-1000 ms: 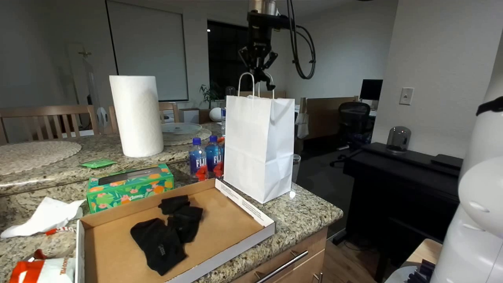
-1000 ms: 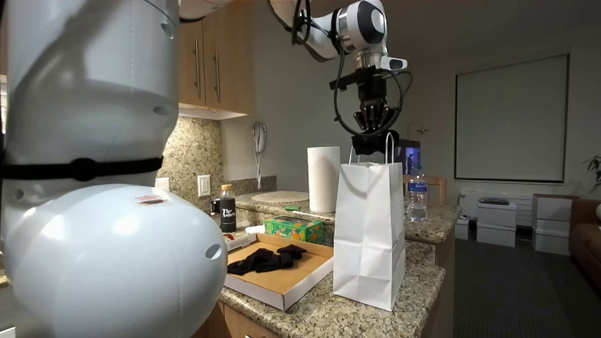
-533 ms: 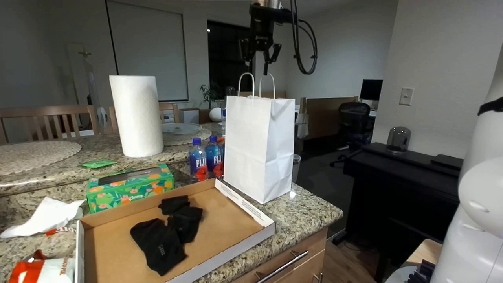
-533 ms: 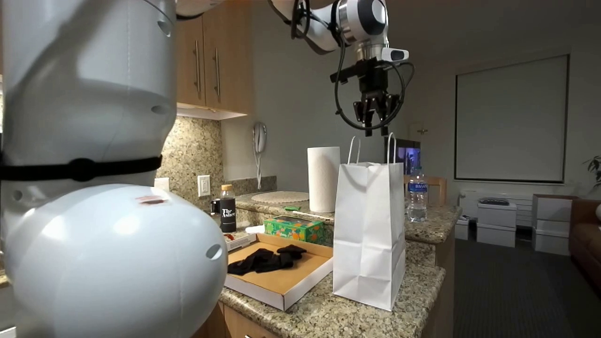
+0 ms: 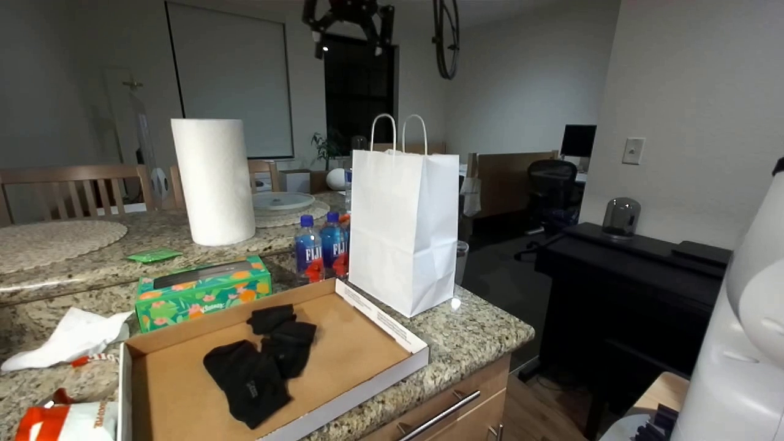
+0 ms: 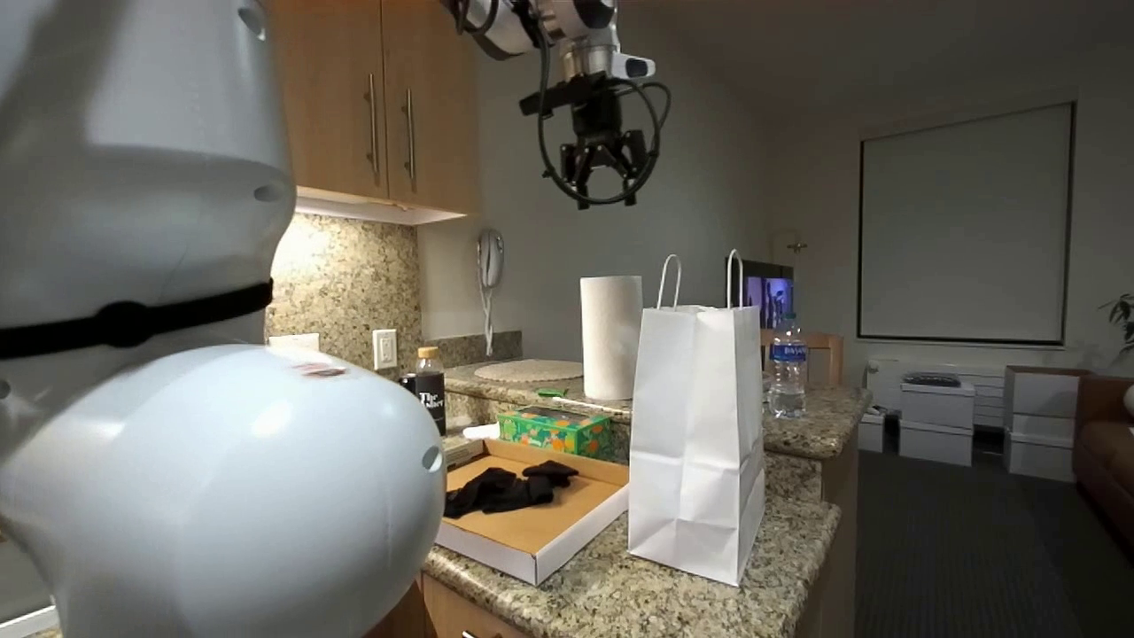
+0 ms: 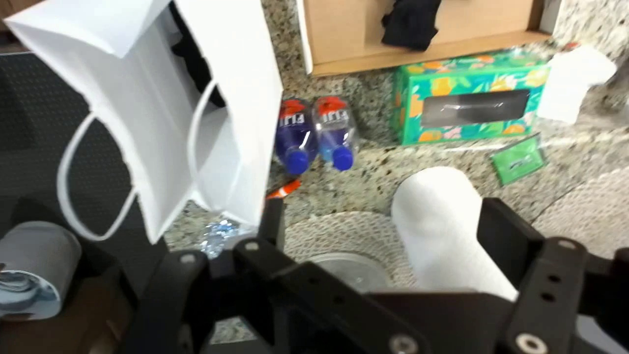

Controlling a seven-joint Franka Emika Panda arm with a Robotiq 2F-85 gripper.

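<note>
My gripper (image 6: 607, 202) hangs in the air, fingers spread wide with nothing between them; its fingertips (image 5: 318, 51) show near the top of an exterior view. A white paper bag (image 5: 392, 233) with two looped handles stands upright on the counter, lower than the gripper and off to one side. Looking down into its mouth in the wrist view, I see a dark cloth (image 7: 194, 61) inside, partly hidden by the bag's wall. More black cloth pieces (image 5: 251, 380) lie in a shallow cardboard tray (image 5: 361, 343). A paper towel roll (image 7: 437, 216) appears between the fingers but stands well below them.
Two blue-capped water bottles (image 5: 308, 248) stand behind the tray, near the bag. A green floral tissue box (image 5: 205, 291) borders the tray. On the raised ledge are a green packet (image 5: 154, 255) and woven mats (image 5: 61, 239). Beside the bag, the granite counter (image 6: 788, 549) ends.
One second ago the gripper was shut on black cloth over the bag; half a second ago it was partly open and bare. Since then it has spread wider, risen and moved left in both exterior views.
</note>
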